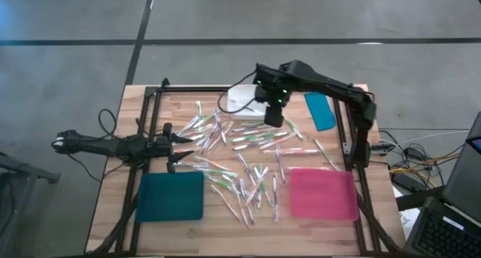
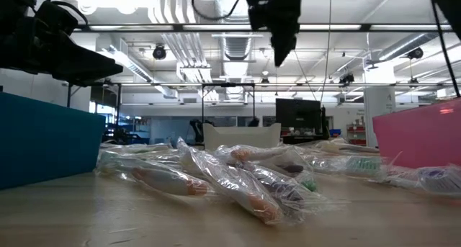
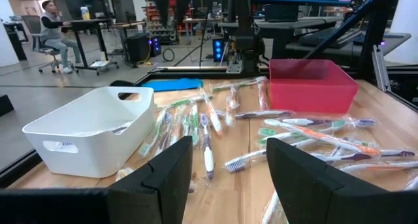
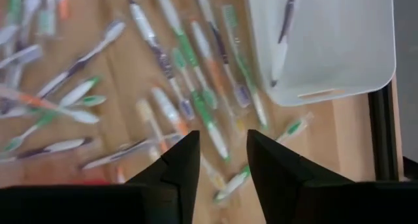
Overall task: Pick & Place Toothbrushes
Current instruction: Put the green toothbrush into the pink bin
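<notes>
Many toothbrushes [image 1: 240, 149] in clear wrappers lie scattered flat on the wooden table between a teal tray [image 1: 171, 195] and a pink tray [image 1: 322, 192]. One toothbrush [image 4: 282, 34] lies inside the white bin [image 4: 326, 48]. My right gripper [image 4: 223, 142] hangs high above the table beside the bin [image 1: 242, 100], pointing down, open, with nothing between its fingers. My left gripper [image 3: 228, 152] hangs still above the table's left edge [image 1: 180, 147], pointing level toward the pile, open and empty.
A blue flat lid [image 1: 321, 110] lies at the far right of the table. A black frame [image 1: 150, 107] runs around the tabletop. The teal tray [image 2: 43, 139] and pink tray [image 2: 421, 132] stand near the front edge. A person sits in the room behind [image 3: 52, 28].
</notes>
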Robot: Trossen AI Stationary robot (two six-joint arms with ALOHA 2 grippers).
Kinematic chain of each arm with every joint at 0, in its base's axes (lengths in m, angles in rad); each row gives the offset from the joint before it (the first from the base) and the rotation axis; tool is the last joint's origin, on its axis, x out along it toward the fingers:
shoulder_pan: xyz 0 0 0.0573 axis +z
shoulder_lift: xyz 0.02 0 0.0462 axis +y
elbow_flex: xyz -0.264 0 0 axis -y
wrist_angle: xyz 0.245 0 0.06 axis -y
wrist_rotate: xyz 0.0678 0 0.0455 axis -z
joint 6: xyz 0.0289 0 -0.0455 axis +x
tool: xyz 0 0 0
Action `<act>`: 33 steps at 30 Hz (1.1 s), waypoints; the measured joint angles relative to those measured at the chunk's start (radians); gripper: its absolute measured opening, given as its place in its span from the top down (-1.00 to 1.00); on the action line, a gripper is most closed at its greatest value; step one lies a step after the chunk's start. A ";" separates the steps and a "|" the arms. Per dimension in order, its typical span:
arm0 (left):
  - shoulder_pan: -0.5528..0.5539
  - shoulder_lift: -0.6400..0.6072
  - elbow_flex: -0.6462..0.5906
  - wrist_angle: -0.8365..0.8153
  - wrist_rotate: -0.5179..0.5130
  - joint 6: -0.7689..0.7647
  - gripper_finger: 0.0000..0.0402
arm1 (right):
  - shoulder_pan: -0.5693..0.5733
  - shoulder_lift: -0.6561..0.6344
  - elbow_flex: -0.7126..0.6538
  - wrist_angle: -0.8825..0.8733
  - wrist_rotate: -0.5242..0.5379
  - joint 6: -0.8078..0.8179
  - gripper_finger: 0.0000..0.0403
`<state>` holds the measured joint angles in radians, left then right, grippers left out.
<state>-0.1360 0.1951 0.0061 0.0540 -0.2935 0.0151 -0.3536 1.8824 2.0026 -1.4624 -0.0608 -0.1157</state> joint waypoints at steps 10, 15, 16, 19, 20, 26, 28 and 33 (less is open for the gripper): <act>0.000 0.000 0.000 0.000 0.000 0.000 -0.01 | 0.077 -0.280 -0.260 0.116 0.007 0.063 0.67; 0.000 0.000 0.000 0.000 0.000 0.000 -0.01 | 0.084 -0.385 -0.426 0.245 0.006 0.088 0.75; 0.000 0.000 0.000 0.000 0.000 0.000 -0.01 | 0.083 -0.402 -0.460 0.274 0.007 0.093 0.76; 0.000 0.000 0.000 0.001 0.000 0.000 -0.01 | 0.083 -0.435 -0.557 0.340 0.004 0.090 0.78; 0.000 0.000 0.000 0.001 0.000 0.000 -0.01 | 0.084 -0.440 -0.583 0.351 0.003 0.084 0.78; 0.000 0.000 0.000 0.001 0.000 0.000 -0.01 | 0.081 -0.443 -0.693 0.353 0.124 0.131 0.75; 0.000 0.000 0.000 0.001 0.000 0.000 -0.01 | 0.071 -0.443 -0.722 0.356 0.188 0.154 0.72; 0.000 0.000 0.000 0.001 0.000 0.000 -0.01 | 0.008 -0.443 -0.776 0.454 0.184 0.200 0.61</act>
<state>-0.1360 0.1951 0.0059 0.0547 -0.2935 0.0151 -0.3459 1.4399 1.2271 -1.0079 0.1232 0.0846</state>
